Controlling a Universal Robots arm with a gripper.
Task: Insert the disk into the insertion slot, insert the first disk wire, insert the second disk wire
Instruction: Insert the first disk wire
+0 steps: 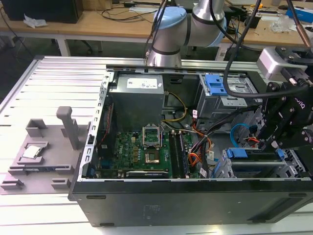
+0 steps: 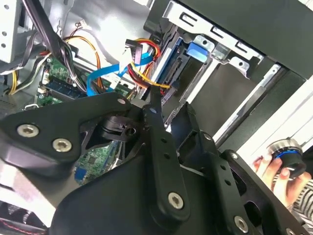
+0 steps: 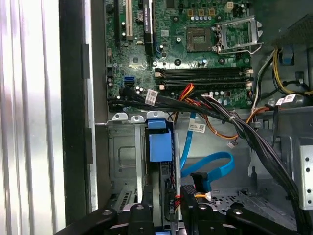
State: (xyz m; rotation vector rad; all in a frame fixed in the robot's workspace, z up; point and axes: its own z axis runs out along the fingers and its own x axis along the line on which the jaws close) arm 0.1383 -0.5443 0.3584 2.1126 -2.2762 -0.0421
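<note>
Hovering gripper [image 3: 166, 192] near disk [image 3: 160, 147] edge; cables [image 3: 220, 113] close.

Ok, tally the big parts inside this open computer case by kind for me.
Green motherboard: 1
Grey metal power supply box: 1
Grey sheet-metal drive cages: 2, the taller one with a blue latch and the flat perforated one
Total: 4
</note>
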